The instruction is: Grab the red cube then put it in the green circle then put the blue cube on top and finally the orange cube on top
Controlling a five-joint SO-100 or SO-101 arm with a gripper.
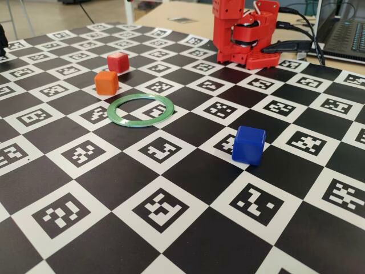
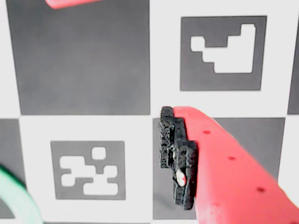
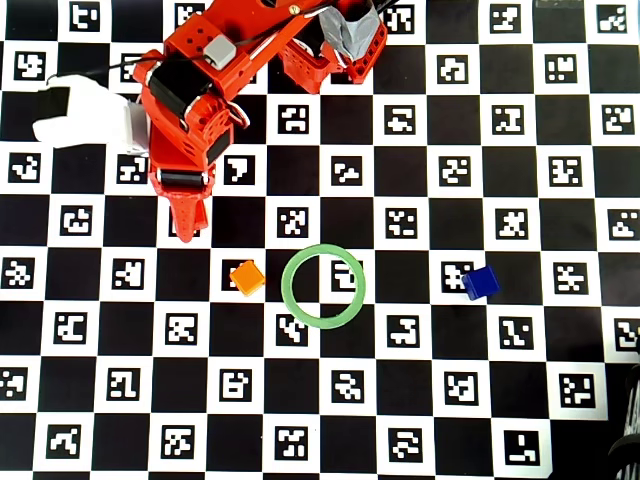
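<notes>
The table (image 1: 171, 228) is covered by a black-and-white marker board. The arm (image 3: 200, 90) is seen in the overhead view held high, its end effector (image 3: 188, 222) pointing down at the board; whether the jaws are apart or together cannot be told. The green circle (image 1: 140, 109) lies empty. The blue cube (image 1: 249, 145) stands well apart from it. The orange cube (image 1: 106, 83) sits near the ring, with the red cube (image 1: 118, 62) just beyond it. The red cube is judged light, rigid and slightly smooth, best gripped across opposite flat faces.
</notes>
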